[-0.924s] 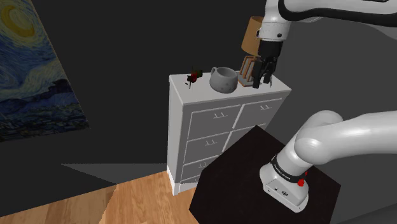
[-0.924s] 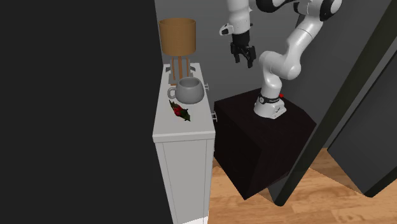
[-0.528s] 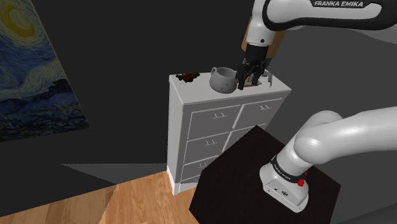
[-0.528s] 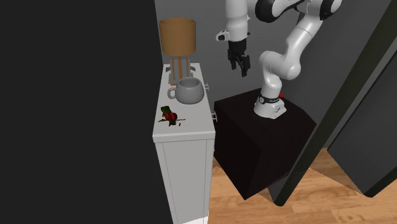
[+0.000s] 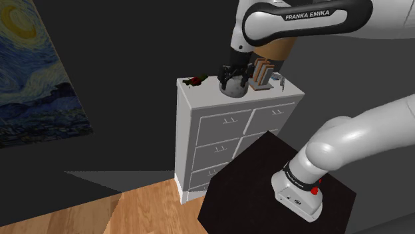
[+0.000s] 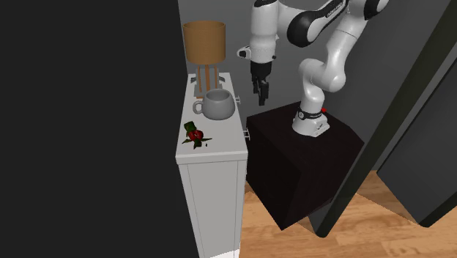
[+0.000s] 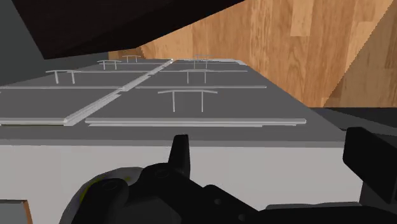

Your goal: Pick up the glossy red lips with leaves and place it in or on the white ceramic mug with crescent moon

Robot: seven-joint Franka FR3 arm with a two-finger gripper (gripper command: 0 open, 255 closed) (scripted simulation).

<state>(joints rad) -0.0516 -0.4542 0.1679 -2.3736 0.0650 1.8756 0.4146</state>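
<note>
My arm (image 5: pixel 306 16) has swung across the white dresser (image 5: pixel 226 126) toward the shoulder view's left. It's off the lamp (image 6: pixel 203 42) and now in front of the grey mug (image 6: pixel 218 105). Jaws open, empty. Red lips with leaves (image 6: pixel 195 136) lie on the dresser top, apart from the mug, barely moved.

End effector (image 6: pixel 260 91) pointing down, fingers (image 7: pixel 181 153) apart.

The black hand (image 5: pixel 235 80) is covering the upper part of the grey rounded mug (image 5: pixel 234 92). The white arm (image 5: pixel 389 20) is hiding most of the tan lampshade (image 5: pixel 282 50) at the mug's two o'clock. The small red lips with leaves (image 5: pixel 194 80) are showing too small for detail.
</note>
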